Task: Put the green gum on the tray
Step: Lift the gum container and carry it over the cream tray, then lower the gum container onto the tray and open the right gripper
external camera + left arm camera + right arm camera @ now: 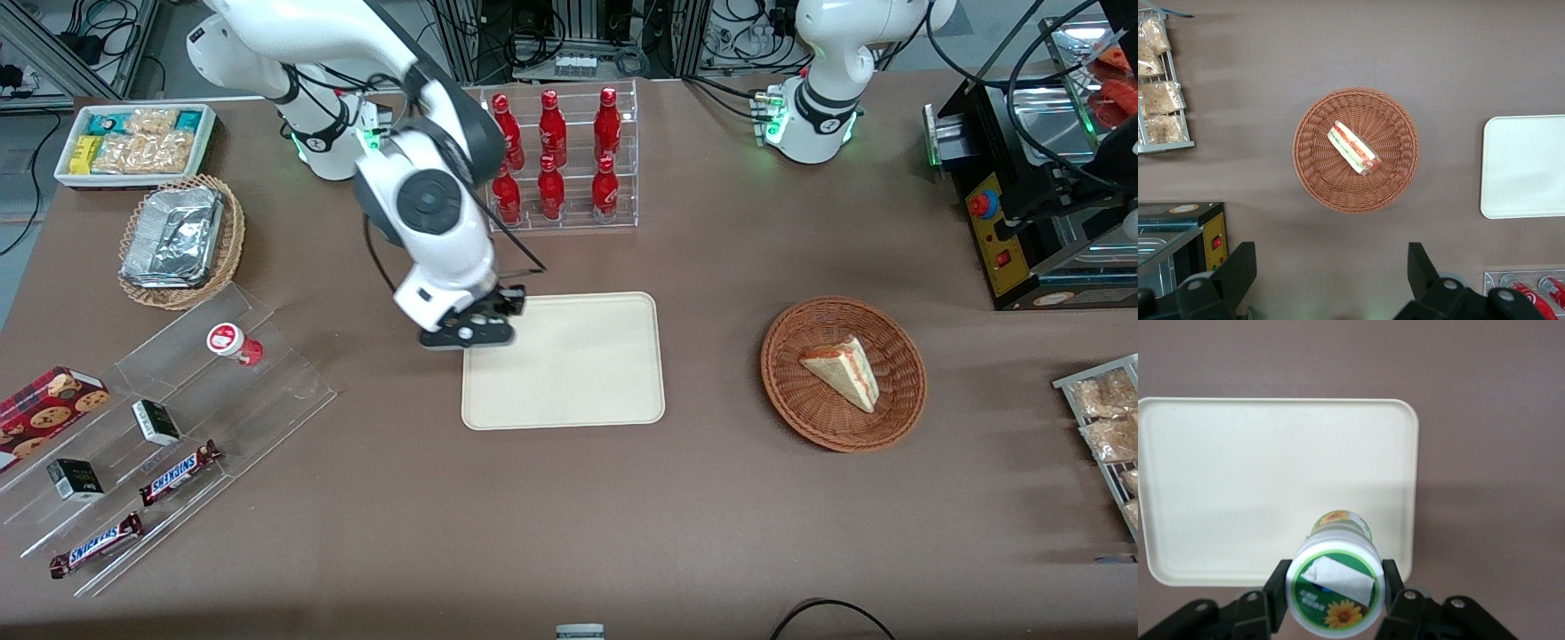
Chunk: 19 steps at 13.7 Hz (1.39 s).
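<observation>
Nearest the front camera, in the lower left of the front frame, a clear stepped stand (191,418) carries two Snickers bars (178,472), two small dark boxes (156,421) and a cookie box (49,404). Higher on the same stand sits a red gum bottle (233,343) with a red-and-white lid. At the right edge of that frame a wire rack (1107,427) of snack packets shows in part.

Mid-frame lies the tray (569,364), flat on the brown bench (569,524) and bare. The gripper (469,322) hangs over the tray edge that faces the working arm's end of the bench. In the right wrist view its fingers (1401,597) are closed on the green gum (1335,582) — one pad on each side of the bottle, lid toward the camera, with the tray (1238,487) beneath it and the bottle held above the tray near a corner. In the front view the gum itself is hidden by the arm.

Toward the parked arm's end, a wicker basket (843,373) holds a wedge of sandwich (843,370); the left wrist view shows the same basket (1356,149) from above, well apart from the tray.

Farther back, at the left of the front frame, another basket (182,240) holds foil trays, and above it in the frame a white bin (135,144) holds snack packets. At the top centre, a clear rack (560,156) holds six red bottles.
</observation>
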### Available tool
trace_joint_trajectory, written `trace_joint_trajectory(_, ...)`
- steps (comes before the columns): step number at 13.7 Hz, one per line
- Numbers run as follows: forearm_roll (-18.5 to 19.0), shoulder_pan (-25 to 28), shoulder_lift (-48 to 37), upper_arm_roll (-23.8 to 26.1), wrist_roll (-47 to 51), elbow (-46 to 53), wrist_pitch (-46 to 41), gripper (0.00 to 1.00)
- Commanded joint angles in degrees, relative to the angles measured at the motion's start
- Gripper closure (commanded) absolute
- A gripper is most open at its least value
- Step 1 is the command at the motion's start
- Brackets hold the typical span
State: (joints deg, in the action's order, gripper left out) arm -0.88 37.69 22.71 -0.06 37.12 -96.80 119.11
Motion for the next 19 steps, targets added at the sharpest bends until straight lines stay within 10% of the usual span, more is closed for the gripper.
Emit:
trace_joint_trajectory(1, -0.6, 1.1, 5.3, -0.7, 1.5, 3.5, 4.0, 1.00)
trace_joint_trajectory(17, -0.3, 6.2, 18.1, -0.9, 5.0, 9.4, 10.6, 1.00)
trace_joint_trajectory(18, -0.3, 6.3, 18.2, -0.8, 5.0, 9.4, 10.9, 0.74)
trace_joint_trajectory(19, -0.3, 6.3, 18.3, -0.8, 5.0, 9.4, 10.9, 0.19)
